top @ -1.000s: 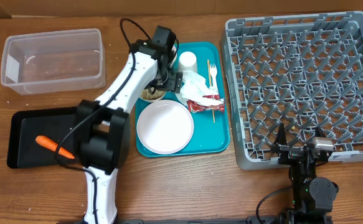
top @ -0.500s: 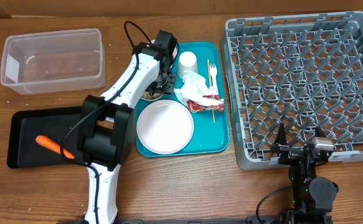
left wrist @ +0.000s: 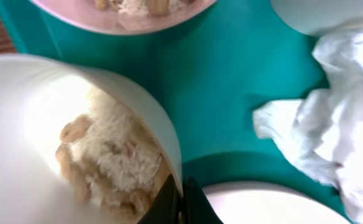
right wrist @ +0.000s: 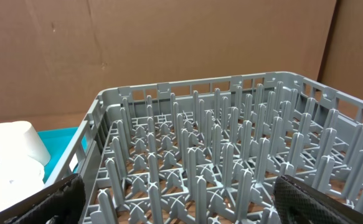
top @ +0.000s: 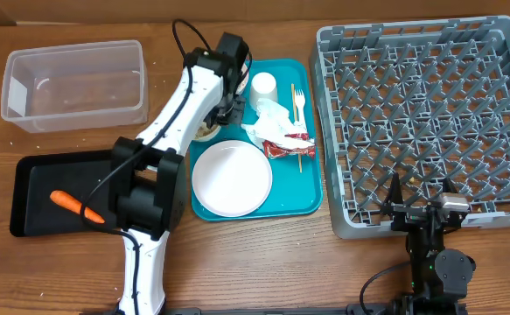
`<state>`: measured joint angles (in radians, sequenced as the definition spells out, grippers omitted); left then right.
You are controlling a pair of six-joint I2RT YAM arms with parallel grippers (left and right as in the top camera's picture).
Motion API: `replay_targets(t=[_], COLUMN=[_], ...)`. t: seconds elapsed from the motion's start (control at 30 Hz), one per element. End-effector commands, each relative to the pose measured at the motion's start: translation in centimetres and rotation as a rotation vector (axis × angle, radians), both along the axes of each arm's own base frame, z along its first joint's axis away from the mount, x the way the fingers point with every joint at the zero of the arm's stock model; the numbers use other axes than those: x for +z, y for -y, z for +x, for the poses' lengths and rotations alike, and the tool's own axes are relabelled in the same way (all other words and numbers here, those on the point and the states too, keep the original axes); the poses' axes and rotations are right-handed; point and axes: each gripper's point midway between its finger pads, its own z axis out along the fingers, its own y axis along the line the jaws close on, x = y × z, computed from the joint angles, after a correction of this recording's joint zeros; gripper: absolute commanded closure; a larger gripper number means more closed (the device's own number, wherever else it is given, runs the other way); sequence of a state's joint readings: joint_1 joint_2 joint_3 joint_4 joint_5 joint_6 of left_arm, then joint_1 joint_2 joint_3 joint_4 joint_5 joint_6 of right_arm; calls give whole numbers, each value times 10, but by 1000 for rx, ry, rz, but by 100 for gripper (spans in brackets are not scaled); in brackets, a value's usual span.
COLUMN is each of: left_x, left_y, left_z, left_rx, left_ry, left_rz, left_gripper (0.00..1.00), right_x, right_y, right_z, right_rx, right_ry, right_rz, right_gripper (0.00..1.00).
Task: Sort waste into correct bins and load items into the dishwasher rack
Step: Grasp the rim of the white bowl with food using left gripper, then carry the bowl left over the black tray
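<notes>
My left gripper is shut on the rim of a small white bowl holding pale rice-like food scraps. This is at the teal tray's left edge, where the arm hides most of the bowl. A second bowl with scraps shows at the top of the left wrist view. On the tray lie the white plate, cup, fork, crumpled napkin, red wrapper and wooden stick. The carrot lies in the black tray. My right gripper stands open at the grey dishwasher rack's near edge.
A clear plastic tub stands at the back left with nothing in it. The teal tray sits between the black tray and the rack. My left arm stretches from the front edge up over the tray's left side.
My left gripper has closed from open onto the bowl's rim, and the bowl has shifted slightly left. The right arm has not moved.
</notes>
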<state>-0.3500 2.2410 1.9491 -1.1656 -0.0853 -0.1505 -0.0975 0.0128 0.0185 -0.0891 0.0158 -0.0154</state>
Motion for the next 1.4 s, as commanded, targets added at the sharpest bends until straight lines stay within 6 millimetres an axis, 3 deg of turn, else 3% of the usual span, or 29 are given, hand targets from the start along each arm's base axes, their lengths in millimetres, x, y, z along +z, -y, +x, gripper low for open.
replay_targets(t=[0.0,0.2,0.33,0.4,0.7,0.83,0.97,1.1,1.37], left_x=[27,79,115,131,195,214,218,208,176], left_y=[10,20,11,0,-45,-85,-120,-152,-152], left_z=[9,-2,-22,-32,-45,-68,-94,-114,-108], left_rx=[-6,3,76,115,267,357,450,555,484], left_ry=[30,12,-29,-42,52,90,86,57,-3], left_rz=[-53,-130,-146,-143,-314,-312,-304,-315,-590], left_gripper=[96,96,96,96,96,96,96,96,96], right_x=[-1,-1,-1,-1,-1,-1,-1,-1,-1], right_y=[2,2,2,2,2,2,2,2,2], right_z=[0,0,0,0,0,0,0,0,0], right_rx=[-11,-11,-11,-11,-11,-11,-11,-11,-11], right_ry=[7,7,7,7,7,7,7,7,7], right_rz=[-5,-5,-5,-5,-5,-5,-5,-5,-5], right_gripper=[0,0,0,0,0,0,0,0,0])
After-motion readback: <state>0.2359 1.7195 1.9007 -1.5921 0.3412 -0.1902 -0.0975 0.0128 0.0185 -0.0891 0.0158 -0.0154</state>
